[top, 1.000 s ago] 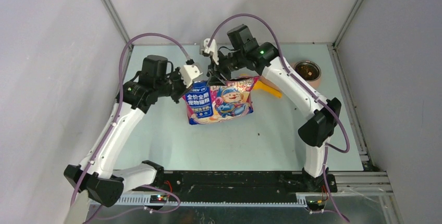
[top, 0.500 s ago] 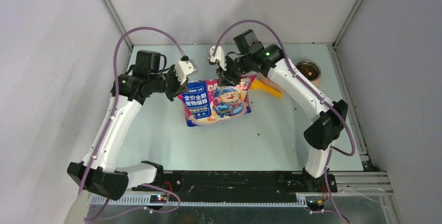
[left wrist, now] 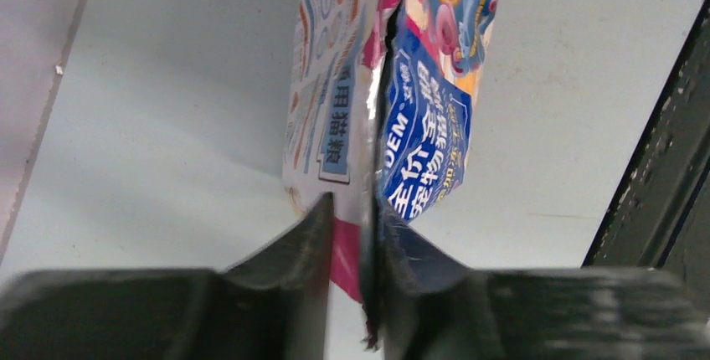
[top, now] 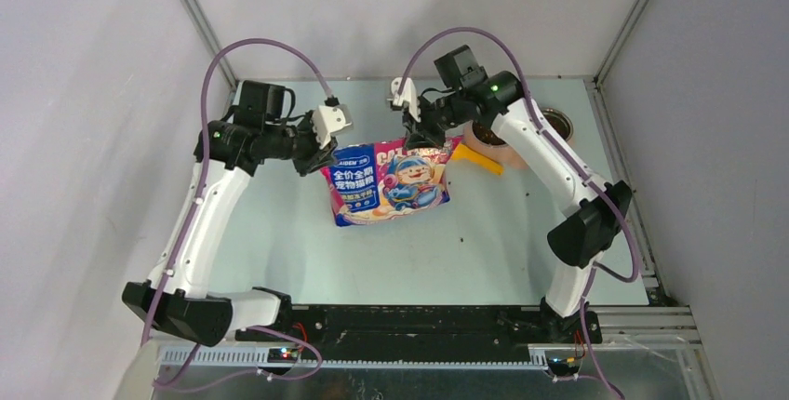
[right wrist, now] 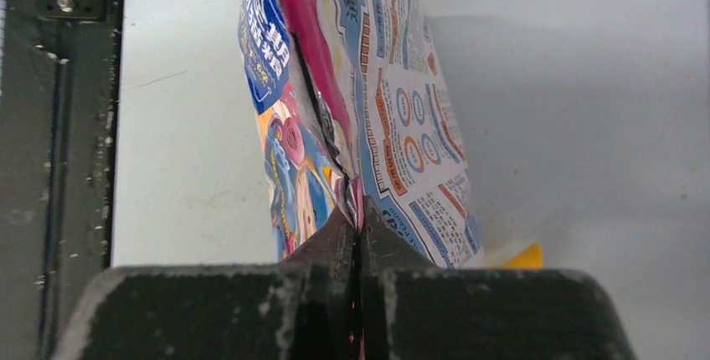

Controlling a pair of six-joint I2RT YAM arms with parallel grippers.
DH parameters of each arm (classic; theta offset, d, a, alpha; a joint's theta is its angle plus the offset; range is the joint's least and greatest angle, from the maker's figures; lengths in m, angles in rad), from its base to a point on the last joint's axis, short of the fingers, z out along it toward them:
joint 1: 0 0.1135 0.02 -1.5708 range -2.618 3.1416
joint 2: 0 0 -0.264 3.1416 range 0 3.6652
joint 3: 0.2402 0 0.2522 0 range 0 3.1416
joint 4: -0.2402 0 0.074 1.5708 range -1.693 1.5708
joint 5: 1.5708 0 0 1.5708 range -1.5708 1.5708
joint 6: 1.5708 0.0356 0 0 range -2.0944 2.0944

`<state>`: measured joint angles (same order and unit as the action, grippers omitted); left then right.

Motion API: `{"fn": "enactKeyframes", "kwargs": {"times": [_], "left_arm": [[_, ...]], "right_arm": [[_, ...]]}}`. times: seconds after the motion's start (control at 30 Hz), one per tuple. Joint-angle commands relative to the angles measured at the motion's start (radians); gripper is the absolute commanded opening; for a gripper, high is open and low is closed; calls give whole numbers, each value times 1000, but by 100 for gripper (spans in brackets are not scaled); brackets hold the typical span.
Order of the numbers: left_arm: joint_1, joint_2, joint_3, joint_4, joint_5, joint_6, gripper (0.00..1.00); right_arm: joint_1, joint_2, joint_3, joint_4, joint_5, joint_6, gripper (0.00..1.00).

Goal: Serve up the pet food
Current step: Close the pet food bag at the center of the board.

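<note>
The glossy pink-and-blue bag (top: 389,181) stands on the pale table (top: 279,233), its torn top edge up. My right gripper (top: 417,140) is shut on the right part of that edge; in the right wrist view the film (right wrist: 393,109) is pinched at the tips of the gripper (right wrist: 358,218). My left gripper (top: 321,160) is at the bag's top left corner. In the left wrist view its jaws (left wrist: 352,209) stand slightly apart, the bag's edge (left wrist: 427,126) lying against one finger only. No pet food shows in the bag; the bag's inside is hidden.
A yellow scoop (top: 479,160) lies just right of the bag, behind the right gripper. A round bowl (top: 561,123) sits at the back right, mostly covered by the right arm. White walls and metal posts close in the table's back and sides.
The right gripper has closed on the bag's top edge and shifted right. The left gripper's jaws have come slightly apart, and the left gripper has hardly moved.
</note>
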<state>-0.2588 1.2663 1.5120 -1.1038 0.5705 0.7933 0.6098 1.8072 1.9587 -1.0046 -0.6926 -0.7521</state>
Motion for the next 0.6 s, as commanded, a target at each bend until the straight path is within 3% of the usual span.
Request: {"fn": "enactKeyframes", "kwargs": {"times": [0.0,0.2,0.57], "left_arm": [[-34,-37,45,45,-43,-15,34],[-174,-13,87,89,-82,-39,39],[-272,179,229,127,-88,-86,40]], "right_arm": [[-68,-1,196,-77,-189,114,0],[-102,68,265,-61,-360,298,0],[-93,56,233,-64,-355,287,0]]}}
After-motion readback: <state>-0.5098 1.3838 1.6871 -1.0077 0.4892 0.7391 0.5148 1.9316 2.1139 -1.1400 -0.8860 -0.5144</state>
